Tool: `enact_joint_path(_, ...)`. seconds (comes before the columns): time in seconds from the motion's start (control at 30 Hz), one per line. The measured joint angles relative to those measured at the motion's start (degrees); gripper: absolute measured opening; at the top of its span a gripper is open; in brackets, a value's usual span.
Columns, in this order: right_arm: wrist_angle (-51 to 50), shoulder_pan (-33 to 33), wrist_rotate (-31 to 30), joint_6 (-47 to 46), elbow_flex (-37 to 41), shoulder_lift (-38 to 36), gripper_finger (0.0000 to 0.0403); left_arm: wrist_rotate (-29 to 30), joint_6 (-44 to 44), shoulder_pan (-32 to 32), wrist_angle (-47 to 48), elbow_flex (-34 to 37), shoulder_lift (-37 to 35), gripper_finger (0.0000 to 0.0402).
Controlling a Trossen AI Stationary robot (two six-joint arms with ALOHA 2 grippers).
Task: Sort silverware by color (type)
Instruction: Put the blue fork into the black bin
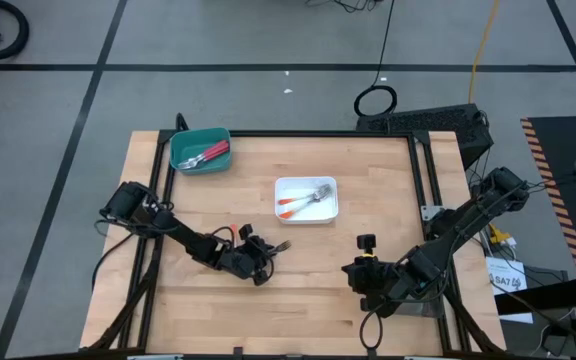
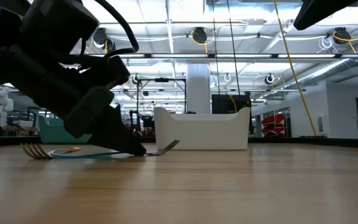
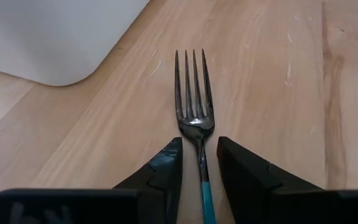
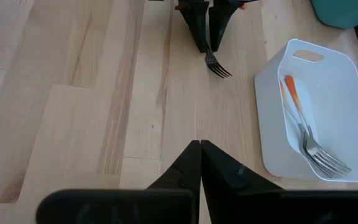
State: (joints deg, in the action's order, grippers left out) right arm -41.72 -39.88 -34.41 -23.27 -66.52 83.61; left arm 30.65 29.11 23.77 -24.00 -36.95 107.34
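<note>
From the overhead camera I had a pale butcher-block table (image 1: 298, 270) framed by black rails, standing on a grey floor crossed with dark tape lines; a yellow cable ran down the upper right and a black cord looped just above the table's top edge. The level camera looked past the wood into a bright hall with white ceiling beams, hanging lamps and a white column. At the far right edge a white label carried dark print I could not read. A teal tray (image 1: 200, 150) in the upper left of the table held red-handled forks (image 1: 208, 155), and a white tray (image 1: 306, 200) at centre held orange-handled forks (image 1: 298, 201). The left gripper (image 1: 265, 250), low at centre-left, had its fingers (image 3: 163, 171) drawn in close on either side of the blue-handled fork (image 3: 193, 99) lying flat on the wood, tines pointing toward the white tray. The right gripper (image 4: 200, 149) waited at lower centre-right, fingers pressed together, empty.
</note>
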Motion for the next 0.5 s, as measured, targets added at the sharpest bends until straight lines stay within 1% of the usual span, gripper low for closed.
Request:
enact_joint_path(0.13,-0.1,0.0,0.0,0.0,0.0,0.0,0.0006,0.3,-0.2,0.3,1.0,-0.1,-0.2,0.0131)
enact_joint_path(0.27,-0.1,0.0,0.0,0.0,0.0,0.0,0.0006,0.2,1.3,0.3,3.3,-0.2,-0.3,0.0131)
enact_joint_path(0.4,-0.1,0.0,0.0,0.0,0.0,0.0,0.0006,-0.1,1.2,0.3,3.6,-0.2,-0.3,0.0115)
enact_joint_path(0.5,-0.1,0.0,0.0,0.0,0.0,0.0,0.0006,-0.4,1.1,0.3,3.6,-0.2,-0.3,0.0088)
